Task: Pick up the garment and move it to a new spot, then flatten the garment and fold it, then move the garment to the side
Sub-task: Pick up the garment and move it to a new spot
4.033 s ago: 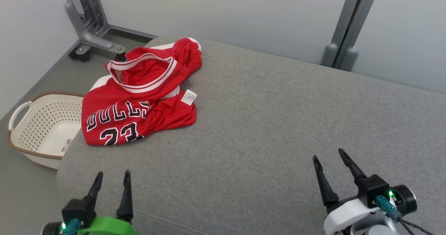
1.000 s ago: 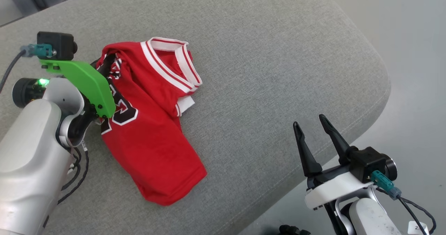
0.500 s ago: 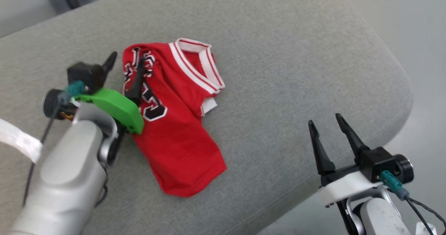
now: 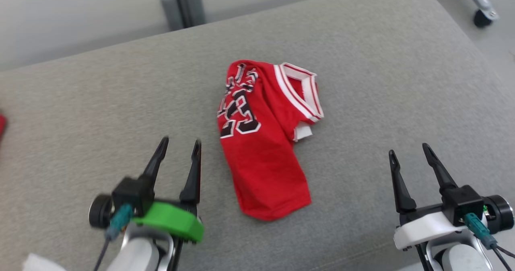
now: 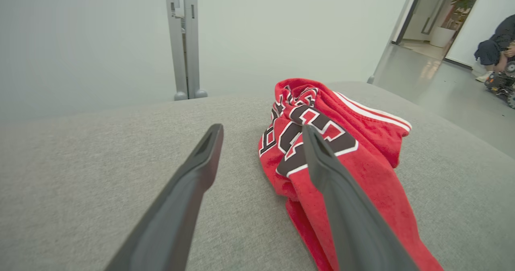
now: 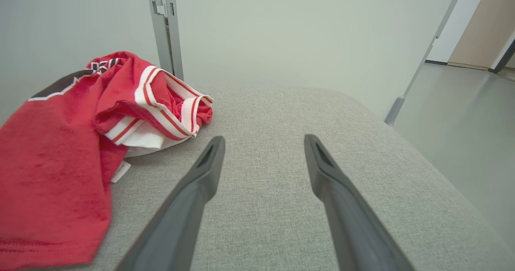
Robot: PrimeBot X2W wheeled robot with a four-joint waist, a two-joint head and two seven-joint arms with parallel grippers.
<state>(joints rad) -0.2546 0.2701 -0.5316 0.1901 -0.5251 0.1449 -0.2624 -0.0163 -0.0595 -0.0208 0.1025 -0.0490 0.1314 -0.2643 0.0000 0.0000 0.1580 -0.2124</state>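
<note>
Red jersey lying crumpled on grey cushion. Left pincer hovering just beside it, gaping wide, empty. Right pincer sitting apart, likewise wide, empty.

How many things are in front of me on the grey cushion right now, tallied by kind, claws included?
Red garments: 2
Claws, both open: 2 (left claw, right claw)
Total: 4
Red sliver at the head view's left edge: the second garment.
</note>
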